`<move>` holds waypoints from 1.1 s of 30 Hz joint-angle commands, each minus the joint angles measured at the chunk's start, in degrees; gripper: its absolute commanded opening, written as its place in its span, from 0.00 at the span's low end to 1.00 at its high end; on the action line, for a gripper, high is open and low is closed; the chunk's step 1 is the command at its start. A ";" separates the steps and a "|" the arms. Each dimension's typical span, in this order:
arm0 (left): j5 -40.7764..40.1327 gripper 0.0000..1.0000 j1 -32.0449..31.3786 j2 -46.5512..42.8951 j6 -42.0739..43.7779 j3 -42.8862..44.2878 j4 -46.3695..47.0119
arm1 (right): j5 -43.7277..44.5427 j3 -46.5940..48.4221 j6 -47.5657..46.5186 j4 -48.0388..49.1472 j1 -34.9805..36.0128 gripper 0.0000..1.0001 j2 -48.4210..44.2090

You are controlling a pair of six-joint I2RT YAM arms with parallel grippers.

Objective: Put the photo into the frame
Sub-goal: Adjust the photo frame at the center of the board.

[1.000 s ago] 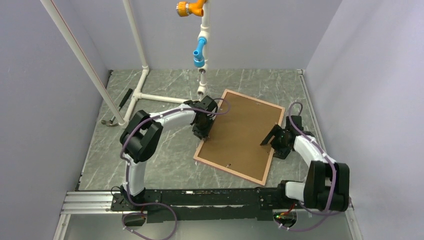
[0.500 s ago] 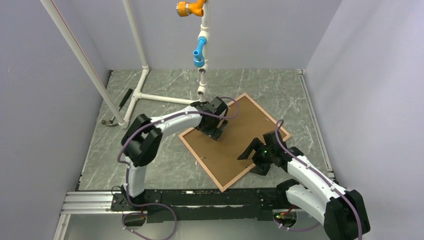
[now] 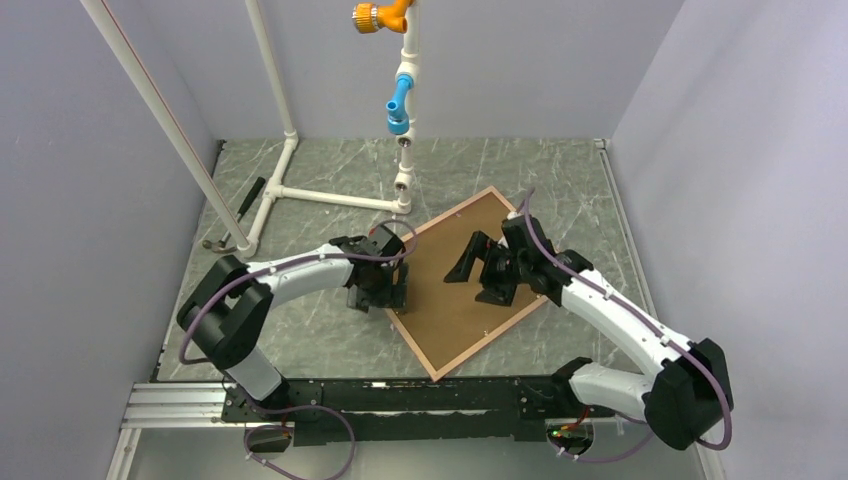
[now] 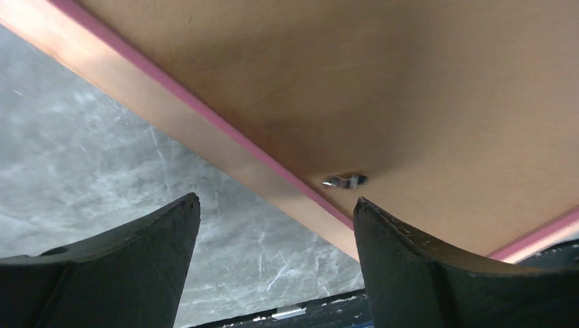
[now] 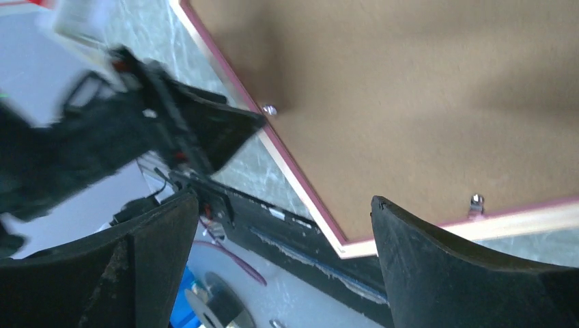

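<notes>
Table [image 3: 330,335]: grey marble, under both grippers.
Frame [image 4: 205,135]: flat, back up; its rail crosses between the left gripper's fingers.
Board [image 3: 450,315]: brown, fills the frame, below the right gripper's fingers.
Left gripper [image 3: 378,297]: fingers wide, empty.
Right gripper [image 3: 478,280]: fingers wide, empty.
Clip [image 4: 346,181]: metal, just beside one left fingertip.

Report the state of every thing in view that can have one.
frame, lying face down on the table, reverse up, turned cornerwise
backing board, seated in the frame
left gripper, open, holding nothing, at the frame's left edge
right gripper, open, holding nothing, over the backing board
hammer, lying flat beside the pipe stand
photo, not visible
</notes>
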 commanded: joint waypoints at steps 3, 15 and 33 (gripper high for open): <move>7.05 0.80 2.80 2.15 -7.87 -5.17 11.49 | 6.69 11.13 -11.74 -5.25 -2.54 0.99 6.01; 3.57 0.31 8.79 7.85 6.55 -1.03 6.62 | 11.85 15.86 -26.79 -10.27 -26.38 0.99 12.67; 0.54 0.16 18.93 8.14 23.36 1.96 8.83 | 8.59 14.62 -30.69 -3.16 -40.47 0.99 28.94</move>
